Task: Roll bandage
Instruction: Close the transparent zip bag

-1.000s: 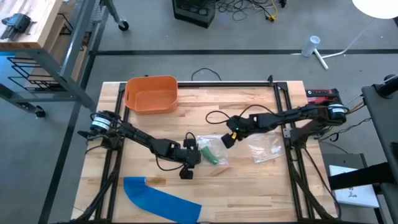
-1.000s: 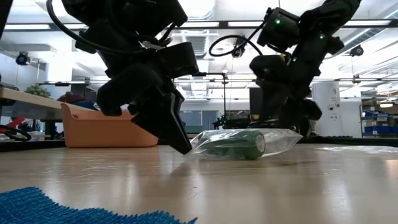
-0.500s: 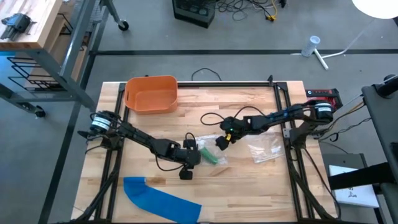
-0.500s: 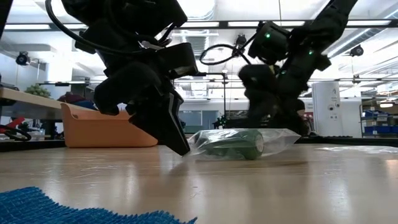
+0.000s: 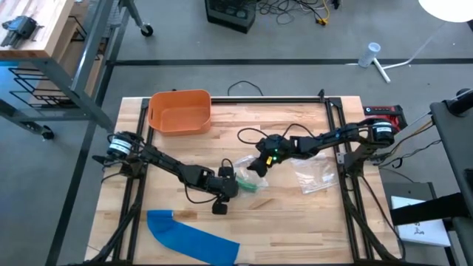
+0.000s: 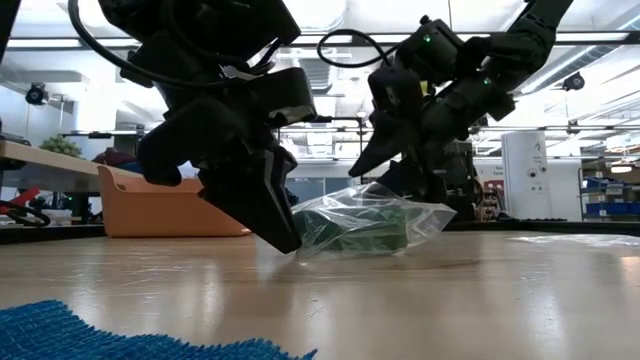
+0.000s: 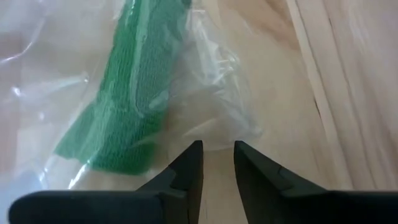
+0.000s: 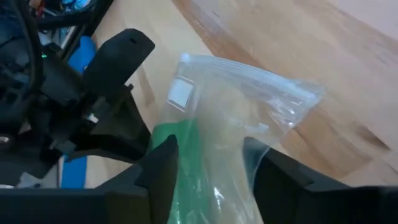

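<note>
A clear plastic zip bag point(image 5: 250, 182) with a green rolled bandage point(image 7: 124, 106) inside lies mid-table between both grippers. My left gripper point(image 7: 216, 158) reaches it from the table's left and is part open just short of its near edge. My right gripper point(image 8: 211, 180) comes from the right and is closing on the bag's other part, and the zip end point(image 8: 249, 71) sticks out past its fingers. In the low view the bag point(image 6: 370, 225) is bunched up under the right gripper point(image 6: 365, 170). My left gripper has its two fingertips apart beside the bag's crumpled edge point(image 7: 214, 144), slanting down from the table's left. That end of the bag stays low at the table. My right gripper has the bag's middle point(image 8: 199, 149) between its two fingers, which lie across the bag. It slants down from the table's right. The film bulges up there point(image 6: 372, 190) and the bag's underside rests on the table.
An orange bin point(image 5: 179, 111) stands at the far left. A blue cloth point(image 5: 192, 236) lies at the near edge. A second, flat clear bag point(image 5: 314, 177) lies right of the work. A red-and-black device point(image 5: 384, 113) sits at the far right corner.
My right gripper has moved toward the table's left onto the bag and tipped further down. The bag, flat before, has bunched up and risen on its right side, while its left end has stayed at my left gripper.
</note>
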